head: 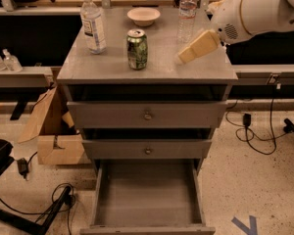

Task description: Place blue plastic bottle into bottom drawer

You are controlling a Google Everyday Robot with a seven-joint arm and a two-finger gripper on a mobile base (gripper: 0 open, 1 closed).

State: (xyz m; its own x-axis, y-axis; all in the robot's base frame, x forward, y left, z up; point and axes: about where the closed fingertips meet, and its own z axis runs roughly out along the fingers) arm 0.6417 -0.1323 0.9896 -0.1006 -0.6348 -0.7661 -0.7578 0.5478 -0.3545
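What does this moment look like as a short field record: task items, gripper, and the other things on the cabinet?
blue plastic bottle: upright, back left of the cabinet top, not grasped
bottom drawer: pulled open, bottle not in it
gripper: over the top's right side, right of the green can, well apart from the blue plastic bottle
green can: upright, near the middle
others: white bowl at the back; slim clear bottle back right

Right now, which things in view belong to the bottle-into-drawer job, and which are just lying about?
Job: blue plastic bottle, upright at the left rear of the cabinet top; bottom drawer, pulled open; gripper, over the top's right side.
Lying about: green can, white bowl, slim ribbed bottle, cardboard box on the floor.
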